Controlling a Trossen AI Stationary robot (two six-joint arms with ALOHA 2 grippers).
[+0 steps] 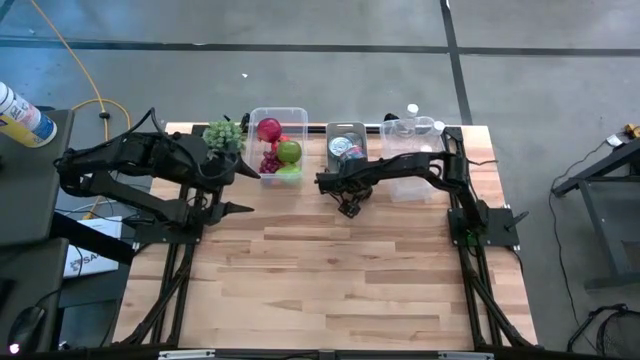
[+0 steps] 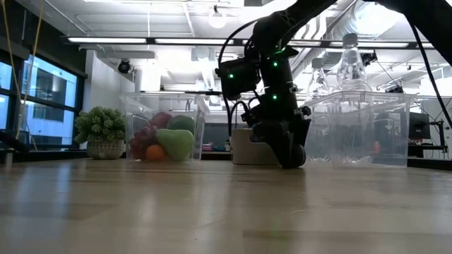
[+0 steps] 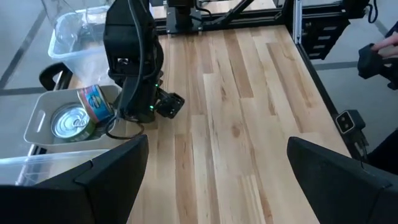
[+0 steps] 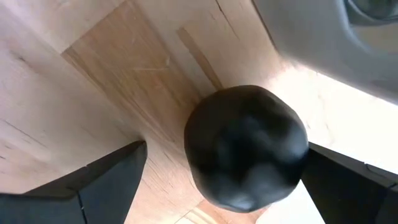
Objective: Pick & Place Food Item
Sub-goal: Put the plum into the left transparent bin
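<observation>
The light wooden slatted table is carrying everything, with three containers lined along its far edge. The clear plastic bin of bottles is sitting behind the right arm; the clear plastic bin of toy fruit is standing just beyond the left gripper, probably as the stock of food items. Between them the shallow grey tray holding tins is lying just past the right gripper.

That right gripper is pointing straight down at the boards, jaws spread wide. A dark, rounded, lumpy food item, possibly an avocado, is sitting on the wood directly between its fingers, not yet clasped. The wide stance looks meant to let the fingers drop around it before closing.

The left gripper is waiting with jaws apart and empty, turned toward the other arm's work.
</observation>
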